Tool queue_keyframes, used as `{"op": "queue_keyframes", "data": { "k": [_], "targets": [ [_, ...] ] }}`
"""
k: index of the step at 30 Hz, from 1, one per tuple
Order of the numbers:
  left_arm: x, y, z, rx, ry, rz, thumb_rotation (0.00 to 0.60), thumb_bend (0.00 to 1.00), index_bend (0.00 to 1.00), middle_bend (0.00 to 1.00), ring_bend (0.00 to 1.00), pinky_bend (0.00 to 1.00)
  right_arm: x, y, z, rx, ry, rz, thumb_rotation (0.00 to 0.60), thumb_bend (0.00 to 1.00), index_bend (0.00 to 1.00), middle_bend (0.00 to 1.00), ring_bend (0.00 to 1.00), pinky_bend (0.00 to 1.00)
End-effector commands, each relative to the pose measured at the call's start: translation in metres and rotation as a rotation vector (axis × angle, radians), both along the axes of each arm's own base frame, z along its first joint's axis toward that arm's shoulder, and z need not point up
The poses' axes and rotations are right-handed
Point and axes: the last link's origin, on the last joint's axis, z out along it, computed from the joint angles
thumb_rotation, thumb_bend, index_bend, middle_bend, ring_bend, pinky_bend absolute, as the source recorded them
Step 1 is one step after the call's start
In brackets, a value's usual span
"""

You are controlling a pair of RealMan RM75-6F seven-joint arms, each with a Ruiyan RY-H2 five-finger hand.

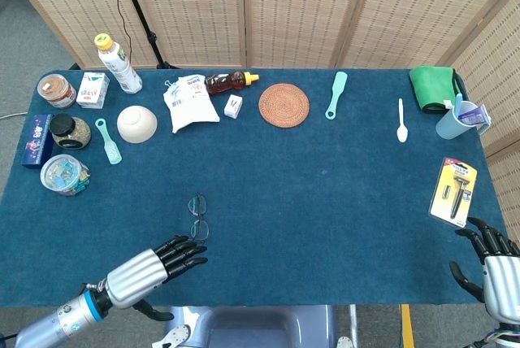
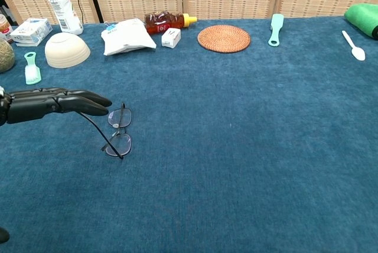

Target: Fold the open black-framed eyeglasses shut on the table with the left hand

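The left hand (image 1: 154,265) hovers near the eyeglasses (image 1: 197,216), fingers spread and empty (right hand (image 1: 496,271) also spread, idle).

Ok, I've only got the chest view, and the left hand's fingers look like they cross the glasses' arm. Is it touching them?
Observer: No. In the head view the left hand sits nearer the robot than the glasses, and a small gap shows between them.
Operator: Is it holding anything?
Observer: No. Its thumb hangs apart below the fingers, with nothing between them.
Operator: Where's the right hand?
Observer: The right hand is at the near right corner, fingers apart and empty, just short of the razor pack.
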Motion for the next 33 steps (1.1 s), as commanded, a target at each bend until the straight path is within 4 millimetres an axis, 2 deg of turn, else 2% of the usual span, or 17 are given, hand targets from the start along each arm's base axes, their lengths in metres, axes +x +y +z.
{"op": "queue_keyframes", "data": {
  "k": [1, 5, 10, 19, 33],
  "targets": [
    [-0.003, 0.003, -0.006, 0.143, 0.076, -0.129, 0.484, 0.00, 0.06, 0.03, 0.01, 0.00, 0.000, 0.000, 0.000, 0.000, 0.000, 0.000, 0.600, 0.27, 0.33, 0.21, 0.26, 0.36],
    [-0.008, 0.006, -0.013, 0.268, 0.164, -0.249, 0.485, 0.00, 0.06, 0.02, 0.00, 0.00, -0.001, 0.001, 0.000, -0.002, -0.001, -0.003, 0.600, 0.27, 0.33, 0.21, 0.26, 0.36],
    [-0.014, 0.009, -0.018, 0.324, 0.224, -0.300, 0.487, 0.00, 0.08, 0.02, 0.00, 0.00, -0.002, 0.001, 0.000, -0.002, -0.001, -0.007, 0.600, 0.27, 0.33, 0.21, 0.26, 0.36],
    [-0.016, 0.031, -0.028, 0.504, 0.315, -0.453, 0.487, 0.00, 0.09, 0.02, 0.00, 0.00, -0.003, 0.001, 0.001, -0.004, 0.002, -0.009, 0.600, 0.27, 0.33, 0.21, 0.26, 0.36],
    [-0.020, 0.052, -0.037, 0.548, 0.390, -0.566, 0.487, 0.00, 0.09, 0.00, 0.00, 0.00, -0.006, 0.003, 0.003, -0.011, 0.003, -0.022, 0.600, 0.27, 0.32, 0.21, 0.26, 0.36]
  ]
}}
